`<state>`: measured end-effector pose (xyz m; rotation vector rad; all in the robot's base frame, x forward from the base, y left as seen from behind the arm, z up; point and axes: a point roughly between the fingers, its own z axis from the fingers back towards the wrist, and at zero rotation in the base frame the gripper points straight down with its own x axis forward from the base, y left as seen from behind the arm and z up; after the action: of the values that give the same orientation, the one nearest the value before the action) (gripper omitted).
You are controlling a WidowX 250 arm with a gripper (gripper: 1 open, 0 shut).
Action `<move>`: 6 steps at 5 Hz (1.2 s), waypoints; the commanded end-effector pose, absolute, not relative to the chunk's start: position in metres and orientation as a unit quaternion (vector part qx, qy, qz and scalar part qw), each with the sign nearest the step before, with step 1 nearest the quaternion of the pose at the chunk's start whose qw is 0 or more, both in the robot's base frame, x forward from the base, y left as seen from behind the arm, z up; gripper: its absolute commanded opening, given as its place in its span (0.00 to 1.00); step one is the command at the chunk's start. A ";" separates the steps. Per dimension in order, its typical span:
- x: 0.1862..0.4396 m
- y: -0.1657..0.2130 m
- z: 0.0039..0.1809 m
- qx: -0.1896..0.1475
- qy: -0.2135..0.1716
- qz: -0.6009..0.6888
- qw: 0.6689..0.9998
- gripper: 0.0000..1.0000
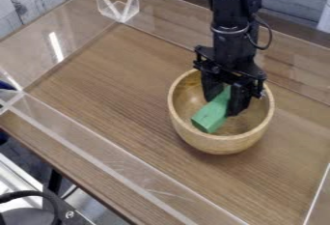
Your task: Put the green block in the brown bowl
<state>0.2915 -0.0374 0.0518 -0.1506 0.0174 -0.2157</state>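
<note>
One bowl (222, 123) sits on the wooden table (103, 84), and one green block (213, 113) lies tilted inside it (leaning against the inner wall). One gripper (233, 101) points down into the bowl, its two fingers on either side of the block's upper end; whether they clamp it I cannot tell.

A black robot gripper (231, 96) points straight down into a round light-brown wooden bowl (187, 132) right of the frame's centre, its fingers astride a bright green rectangular block (211, 115) leaning tilted inside the bowl.
</note>
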 end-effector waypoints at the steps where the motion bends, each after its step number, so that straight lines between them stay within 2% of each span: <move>1: 0.304 -0.040 0.068 -0.074 -0.025 -0.111 0.991 0.00; 5: 0.309 -0.043 0.066 -0.077 -0.021 -0.117 0.990 0.00; 6: 0.310 -0.044 0.070 -0.077 -0.020 -0.118 0.990 1.00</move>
<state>0.2989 -0.0417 0.0544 -0.1580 0.0187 -0.2279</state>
